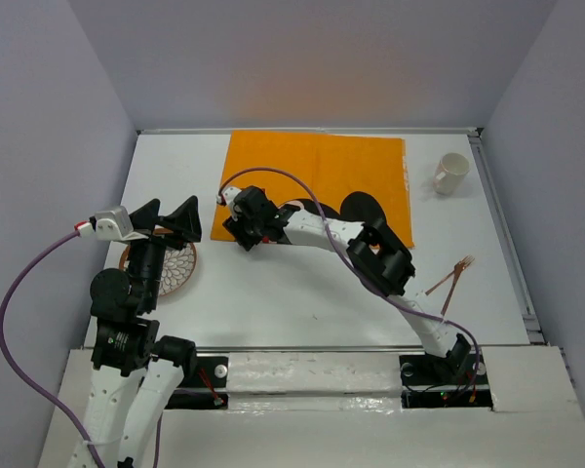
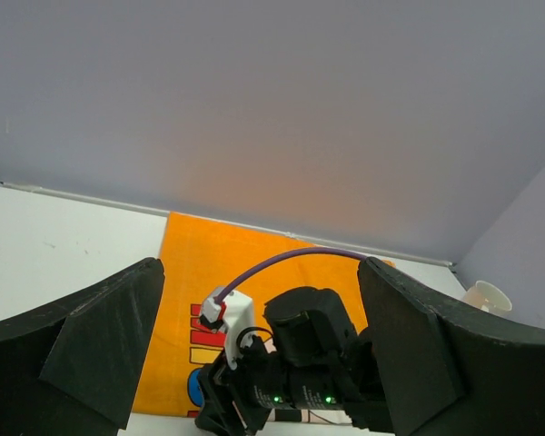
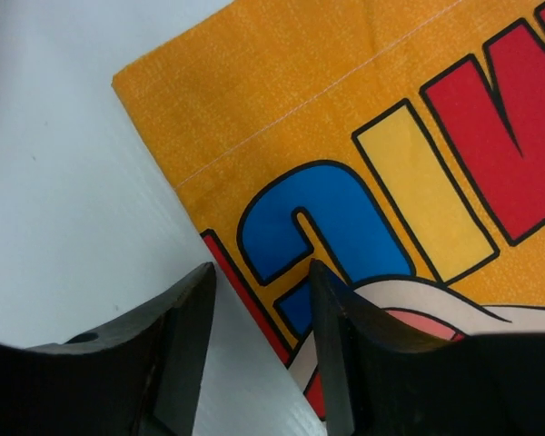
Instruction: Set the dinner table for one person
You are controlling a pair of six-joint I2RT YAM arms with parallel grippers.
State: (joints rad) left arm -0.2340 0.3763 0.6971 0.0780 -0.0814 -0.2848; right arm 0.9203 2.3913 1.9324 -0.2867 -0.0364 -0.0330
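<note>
The dinner table (image 1: 302, 302) is a white tabletop. An orange printed mat (image 1: 322, 166) lies at its far middle. My right gripper (image 1: 246, 234) is open low over the mat's near-left corner. In the right wrist view the right gripper (image 3: 262, 272) straddles the edge of the mat (image 3: 345, 109), with one finger over the white table (image 3: 64, 182) and the other over the print. It holds nothing. My left gripper (image 1: 169, 216) is wide open and empty, raised above a round patterned plate with a brown rim. The left wrist view shows the left gripper (image 2: 261, 272) facing the right arm and the mat (image 2: 209, 254).
A white cup (image 1: 450, 174) lies at the far right of the table and also shows in the left wrist view (image 2: 487, 296). Thin copper-coloured utensils (image 1: 453, 278) lie at the right. Grey walls close in the far side and both flanks.
</note>
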